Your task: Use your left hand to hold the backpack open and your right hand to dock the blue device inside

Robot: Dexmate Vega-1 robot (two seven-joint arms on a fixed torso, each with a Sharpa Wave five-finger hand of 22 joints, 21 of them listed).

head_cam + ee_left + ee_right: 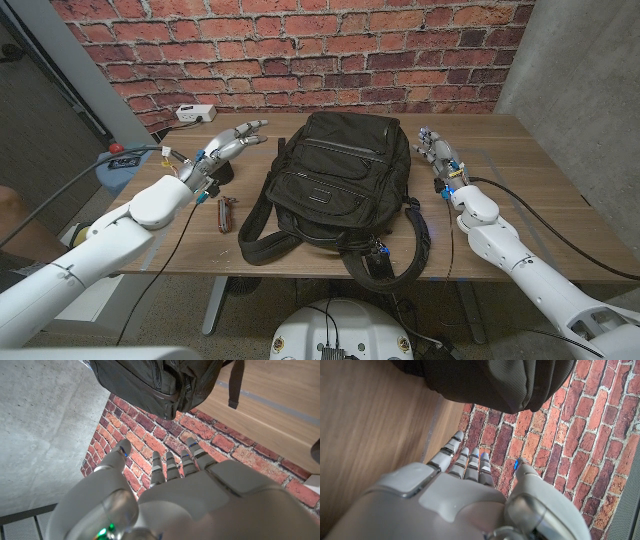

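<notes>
Black nylon backpack [335, 185] flat on the wooden worktop [530, 175], front pockets up, zips closed, straps trailing toward the near edge. Blue device not identifiable in any view; cannot tell where it is.

Left robot hand [222, 148] hovering left of the backpack, near its top corner, fingers spread and extended, holding nothing, apart from the fabric. In the left wrist view, same left robot hand [185, 490] with fingers straight and splayed, backpack [155, 385] beyond the fingertips with a gap between.

Right robot hand [438, 155] just right of the backpack, near its upper right side, fingers extended and apart, empty, not touching the bag. In the right wrist view, right robot hand [470, 485] open-fingered, backpack [510, 382] ahead of the fingertips, clear of them.

Left of the backpack, on the near side of the left robot hand: small dark red tool-like object [224, 213] lying on the worktop, kind unclear. Further left and toward the red brick wall [300, 50]: white power strip [195, 113] at the worktop's far corner.
</notes>
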